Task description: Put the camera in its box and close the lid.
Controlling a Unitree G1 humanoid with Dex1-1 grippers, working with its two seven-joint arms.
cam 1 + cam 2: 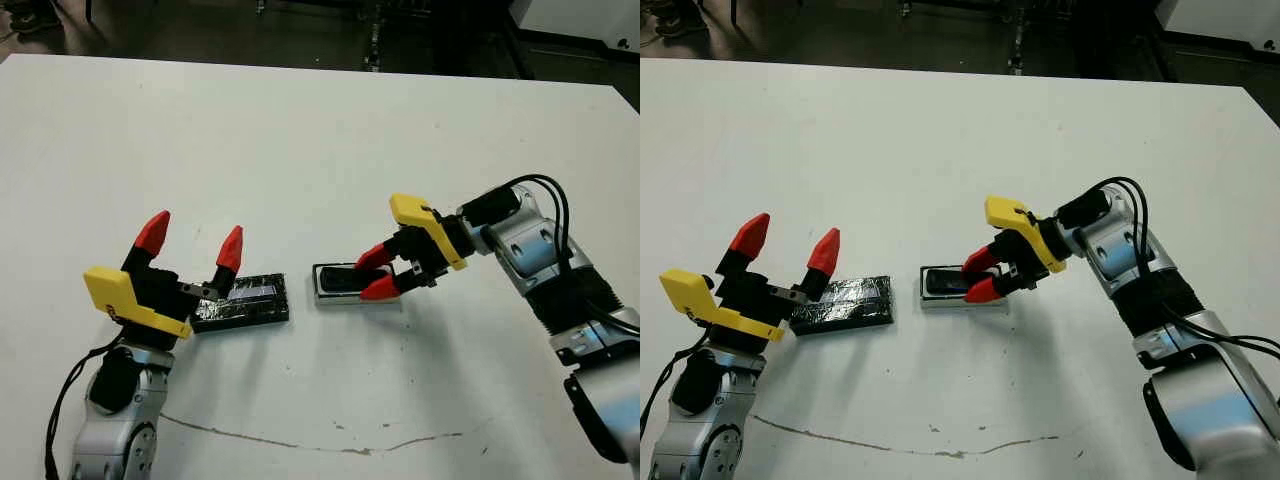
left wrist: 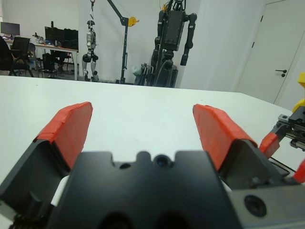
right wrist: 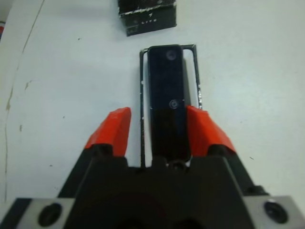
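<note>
Straddling the camera [image 3: 167,95], the right end effector [image 1: 378,273] opens around it inside the box [image 3: 194,71]; left end effector [image 1: 192,240] spread beside the lid [image 1: 245,300] (bare surface [image 1: 300,150] all around).

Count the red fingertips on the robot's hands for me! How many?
4. Two on the left hand, spread apart above the lid. Two on the right hand, either side of the camera lying in its box. None looks hidden.
</note>
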